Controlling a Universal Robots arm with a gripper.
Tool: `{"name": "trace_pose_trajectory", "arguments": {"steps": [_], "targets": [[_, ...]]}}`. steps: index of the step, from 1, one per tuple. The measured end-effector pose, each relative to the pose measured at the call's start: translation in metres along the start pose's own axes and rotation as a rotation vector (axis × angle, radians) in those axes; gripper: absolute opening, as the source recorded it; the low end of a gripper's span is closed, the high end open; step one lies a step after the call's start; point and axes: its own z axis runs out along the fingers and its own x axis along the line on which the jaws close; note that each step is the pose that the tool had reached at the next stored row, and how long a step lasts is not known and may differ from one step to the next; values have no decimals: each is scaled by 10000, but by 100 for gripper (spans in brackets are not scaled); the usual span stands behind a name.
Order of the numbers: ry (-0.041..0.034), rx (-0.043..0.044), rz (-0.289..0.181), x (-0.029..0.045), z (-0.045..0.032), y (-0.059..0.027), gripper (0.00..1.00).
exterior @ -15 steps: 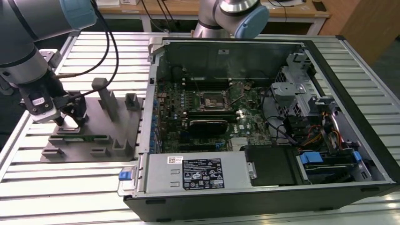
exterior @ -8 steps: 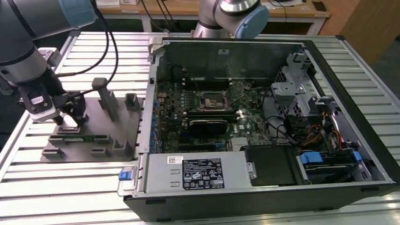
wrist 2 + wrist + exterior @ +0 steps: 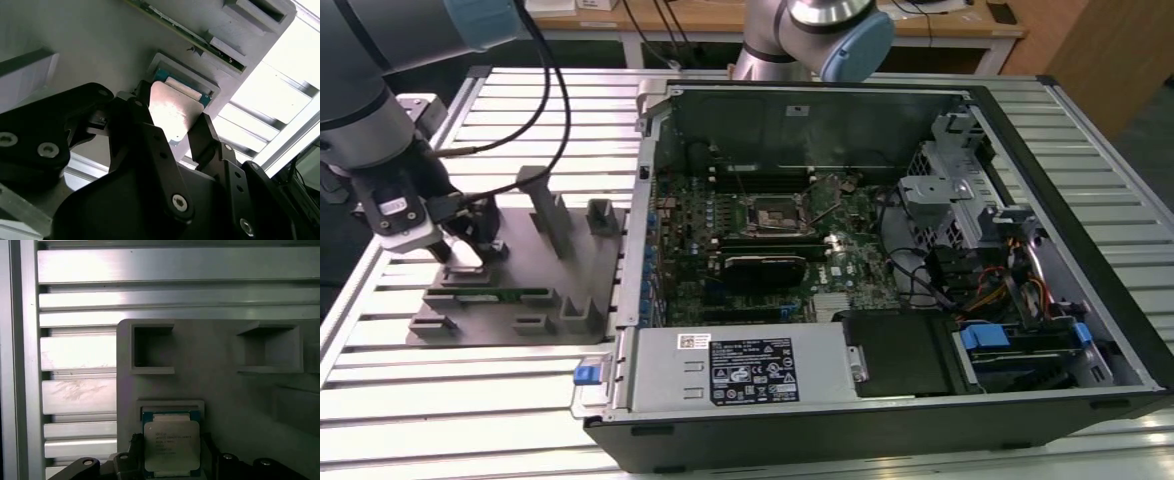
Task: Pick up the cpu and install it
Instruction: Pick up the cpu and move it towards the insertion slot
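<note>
Second wrist view: your gripper has its jaws drawn in narrow on the cpu, with one black finger against each of two opposite edges. The cpu sits lid-up in its shallow pocket of the grey tray, with green board showing at the far edge. In the first wrist view you see the same grip on the cpu, plus two square pockets beyond it on the tray. In the exterior view the gripper is down on the tray at that view's left. A memory stick lies in a tray slot just beside it. The open case holding the motherboard stands well apart, on the slatted table.
</note>
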Motion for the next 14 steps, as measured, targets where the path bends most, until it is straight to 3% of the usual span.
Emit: {"name": "trace_pose_trajectory", "arguments": {"steps": [3, 14], "targets": [[0, 0, 0, -1, -33, 0, 55], [-1, 0, 0, -2, -38, 0, 55]]}}
